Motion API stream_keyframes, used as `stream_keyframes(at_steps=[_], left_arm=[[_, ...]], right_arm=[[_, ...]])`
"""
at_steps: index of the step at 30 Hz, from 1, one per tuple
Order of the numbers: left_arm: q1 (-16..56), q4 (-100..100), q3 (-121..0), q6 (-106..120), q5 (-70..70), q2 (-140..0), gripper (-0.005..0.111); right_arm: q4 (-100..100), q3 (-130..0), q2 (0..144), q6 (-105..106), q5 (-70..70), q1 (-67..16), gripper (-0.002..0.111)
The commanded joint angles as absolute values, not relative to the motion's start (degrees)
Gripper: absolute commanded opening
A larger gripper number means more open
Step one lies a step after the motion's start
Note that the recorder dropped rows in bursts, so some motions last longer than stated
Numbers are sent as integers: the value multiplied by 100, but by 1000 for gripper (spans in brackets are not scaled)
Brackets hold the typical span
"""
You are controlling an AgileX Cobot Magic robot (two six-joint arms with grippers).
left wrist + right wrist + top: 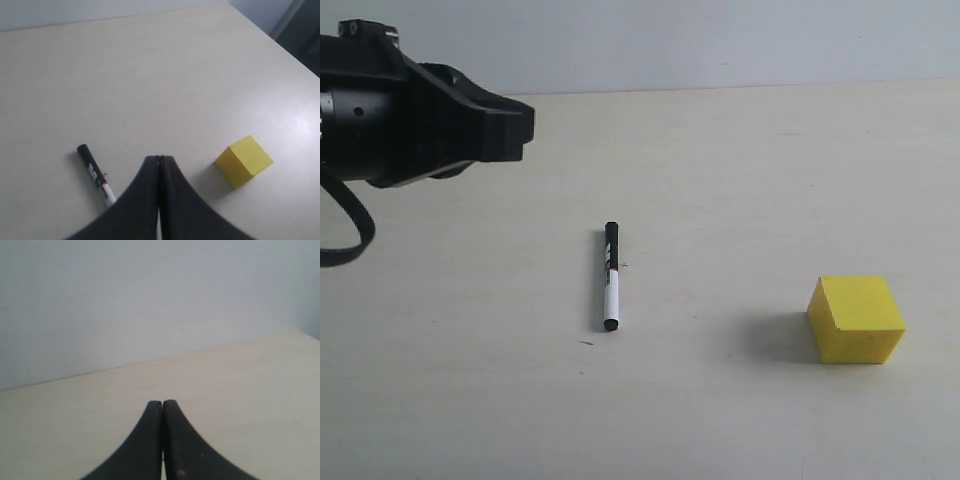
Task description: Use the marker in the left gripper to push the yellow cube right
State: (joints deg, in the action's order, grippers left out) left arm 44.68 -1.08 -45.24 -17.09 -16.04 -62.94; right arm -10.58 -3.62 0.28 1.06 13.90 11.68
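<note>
The marker (611, 277) lies flat on the cream table, black cap away from the camera, white barrel toward the front; nothing holds it. In the left wrist view the marker (95, 172) lies beside my fingers. The yellow cube (856, 318) rests on the table well to the marker's right, and the left wrist view has the cube (244, 161) on the other side of the fingers. My left gripper (525, 125) hangs above the table at the upper left, shut and empty; the left gripper's tips (159, 159) meet. My right gripper (162, 403) is shut, empty, over bare table.
The cream table (740, 180) ends at a pale wall behind. A black cable (350, 235) loops below the left wrist. The table's right edge (280, 42) shows in the left wrist view, with dark floor beyond.
</note>
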Motion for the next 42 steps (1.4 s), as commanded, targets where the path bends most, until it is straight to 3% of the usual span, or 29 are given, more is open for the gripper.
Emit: stream_keyframes(at_steps=[1,19,42], left_arm=[[4047,-87,-4262,-1693,-1451,-5967,0],[2366,-78,-2677,-1676,-1103,-2622,0],[1038,0,-1565,-1494,-1159,-864,0]], right_arm=[[-1052,-327,0,158,1360,1194,0],[-1041,-327,0,158,1358,1194,0],[-1052,-327,0,158,1358,1194,0]])
